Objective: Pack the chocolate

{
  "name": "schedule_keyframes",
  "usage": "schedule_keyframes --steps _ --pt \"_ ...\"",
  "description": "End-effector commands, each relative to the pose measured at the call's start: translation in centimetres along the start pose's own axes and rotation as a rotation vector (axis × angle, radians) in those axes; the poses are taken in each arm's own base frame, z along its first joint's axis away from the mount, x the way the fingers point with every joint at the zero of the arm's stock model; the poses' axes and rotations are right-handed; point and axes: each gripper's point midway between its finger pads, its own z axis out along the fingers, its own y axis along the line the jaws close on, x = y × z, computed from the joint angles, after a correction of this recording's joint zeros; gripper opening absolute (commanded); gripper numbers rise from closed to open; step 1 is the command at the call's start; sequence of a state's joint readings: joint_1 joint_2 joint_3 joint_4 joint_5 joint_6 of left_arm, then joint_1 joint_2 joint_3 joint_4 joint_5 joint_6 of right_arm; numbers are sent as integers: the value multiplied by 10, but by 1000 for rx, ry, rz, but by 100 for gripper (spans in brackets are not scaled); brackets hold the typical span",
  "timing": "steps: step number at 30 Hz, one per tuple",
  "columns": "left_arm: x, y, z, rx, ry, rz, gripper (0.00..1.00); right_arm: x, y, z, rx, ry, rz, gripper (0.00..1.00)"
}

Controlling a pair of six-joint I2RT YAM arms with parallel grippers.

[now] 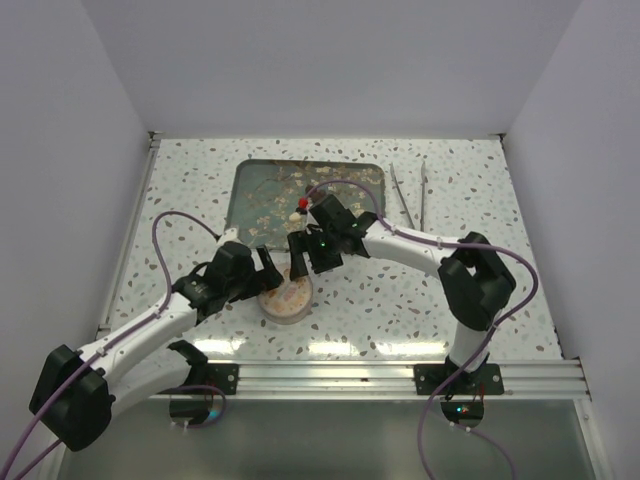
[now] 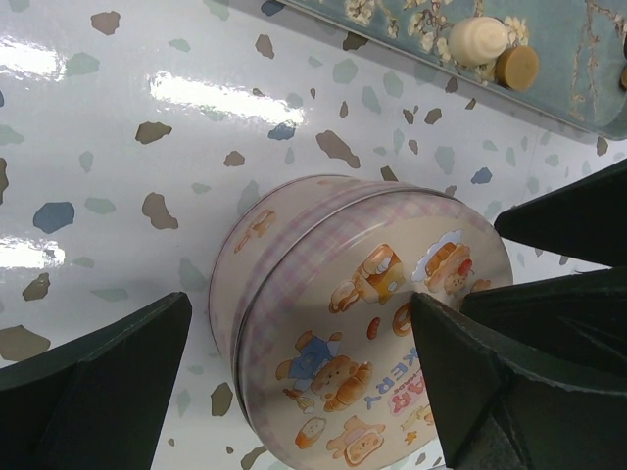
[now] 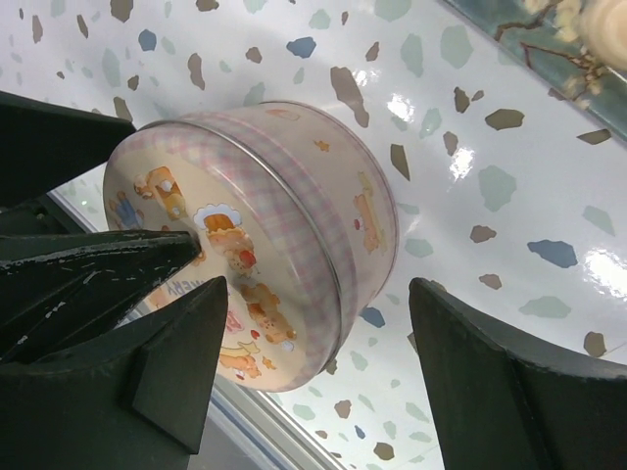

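Speckled glossy tabletop (image 1: pixel 190 178), seemingly pale lilac walls (image 1: pixel 330 60)

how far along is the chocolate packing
Done: nothing visibly packed, the tin has its lid on. In hand: left claw and right claw straddle it, both open. Left: lid off, then chocolate from the tray into the tin.

Speckled glossy worktop (image 1: pixel 180 190), plain white walls around it. Round tin (image 1: pixel 285 303) toward the near edge, lid on, with a pink gingham rim and cartoon bears and pastries printed on top. Behind it a teal rectangular tray (image 1: pixel 248 180) with a blossom-branch pattern. Two thin metal tools (image 1: pixel 402 197) lie right of the tray, apart from it; tweezers or rods, can't tell. Aluminium rail (image 1: pixel 400 375) runs along the near edge.
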State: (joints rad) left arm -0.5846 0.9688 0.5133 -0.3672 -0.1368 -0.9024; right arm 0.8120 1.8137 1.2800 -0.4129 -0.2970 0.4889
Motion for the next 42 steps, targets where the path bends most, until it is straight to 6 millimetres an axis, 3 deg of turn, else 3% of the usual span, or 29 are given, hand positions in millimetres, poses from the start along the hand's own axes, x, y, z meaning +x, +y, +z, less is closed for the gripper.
schedule_keyframes --steps 1,7,19,33,42 --pt "-14 -7 -1 1 -44 -23 100 -21 -1 -1 9 -61 -17 78" --pt "-14 -6 1 -6 -36 -28 100 -22 -2 1 13 -60 -15 79" --pt "-8 0 9 -31 7 -31 100 0 -23 8 75 -10 -8 79" --pt "10 23 13 -58 67 -45 98 1 -38 5 156 -11 -27 79" --pt "21 42 16 -74 94 -85 97 -7 -35 0 162 -31 -40 79"
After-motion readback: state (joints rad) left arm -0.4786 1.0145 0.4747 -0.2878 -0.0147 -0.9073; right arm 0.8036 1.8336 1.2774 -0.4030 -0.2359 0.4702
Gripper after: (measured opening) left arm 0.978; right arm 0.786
